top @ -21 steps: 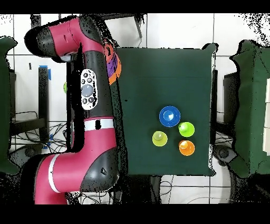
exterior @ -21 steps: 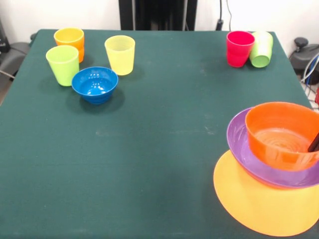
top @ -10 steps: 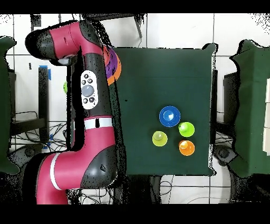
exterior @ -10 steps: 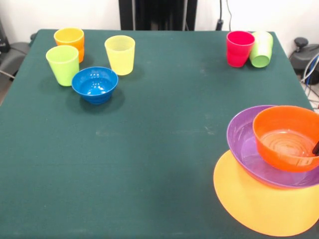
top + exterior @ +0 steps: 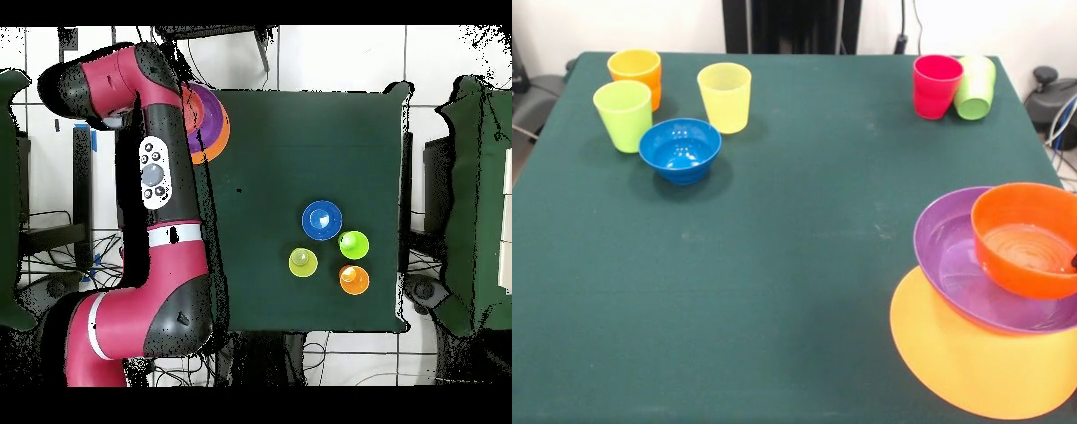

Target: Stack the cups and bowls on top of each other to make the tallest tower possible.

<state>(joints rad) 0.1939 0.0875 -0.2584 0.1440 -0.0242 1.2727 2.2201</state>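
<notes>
The red-orange bowl (image 5: 1027, 237) sits tipped inside the purple bowl (image 5: 962, 265), which rests on the big orange-yellow plate (image 5: 953, 353) at a desk (image 5: 803, 247) corner, wide ones lowest so the tower stands. A dark bit, maybe the pincer, touches its rim; I cannot tell its state.

front and overhead, shared table (image 5: 794, 265)

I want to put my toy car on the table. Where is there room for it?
The big green middle of the table is bare, from the blue bowl across to the purple bowl. The far middle edge, between the yellow cup and the red cup, is free too. The corners with the cups and the bowl stack are crowded.
</notes>
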